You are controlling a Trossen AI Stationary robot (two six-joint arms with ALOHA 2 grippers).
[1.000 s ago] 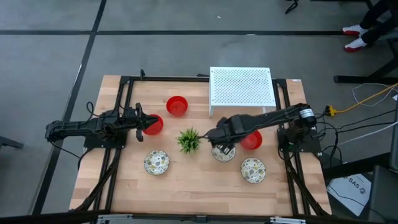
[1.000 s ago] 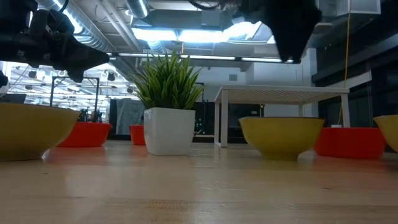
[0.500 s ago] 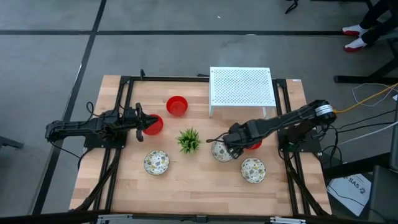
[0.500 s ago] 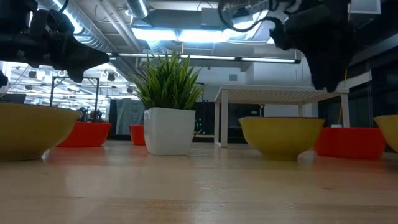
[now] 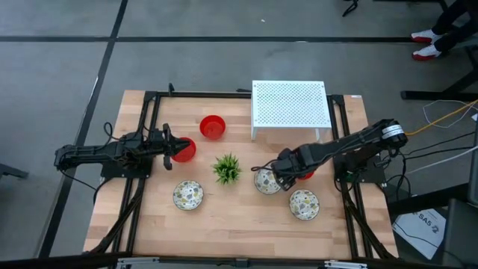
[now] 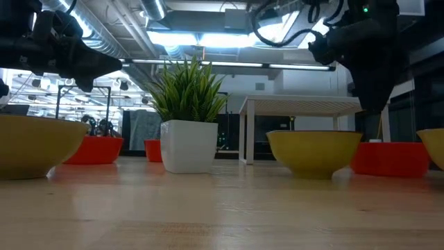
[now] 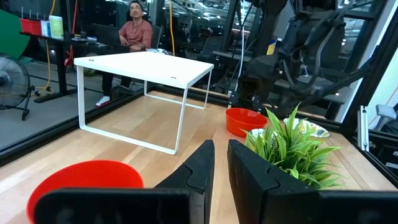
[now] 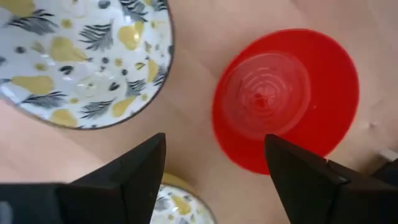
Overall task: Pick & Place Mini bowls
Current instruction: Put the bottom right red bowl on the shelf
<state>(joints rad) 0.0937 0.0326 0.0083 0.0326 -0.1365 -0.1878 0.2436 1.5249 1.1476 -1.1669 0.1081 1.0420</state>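
Note:
Three red mini bowls stand on the wooden table: one (image 5: 213, 126) at the far middle, one (image 5: 184, 150) under my left gripper (image 5: 172, 148), and one (image 8: 286, 99) at the right, half covered by my right arm. Three patterned mini bowls (image 5: 188, 195) (image 5: 265, 182) (image 5: 304, 203) sit along the near side. My right gripper (image 8: 214, 180) points down, open, above the gap between the middle patterned bowl (image 8: 81, 56) and the right red bowl, touching neither. My left gripper (image 7: 221, 168) lies level over its red bowl (image 7: 87, 180), its fingers almost together with nothing between them.
A small green plant in a white pot (image 5: 227, 168) stands mid-table between the arms. A white perforated rack (image 5: 290, 104) stands on legs at the far right. Bare wood lies along the near edge. A person sits in the room beyond the table (image 7: 134, 31).
My right gripper has moved toward the table's right edge and come down, from over the middle patterned bowl to the gap between it and the right red bowl. None of the bowls has moved.

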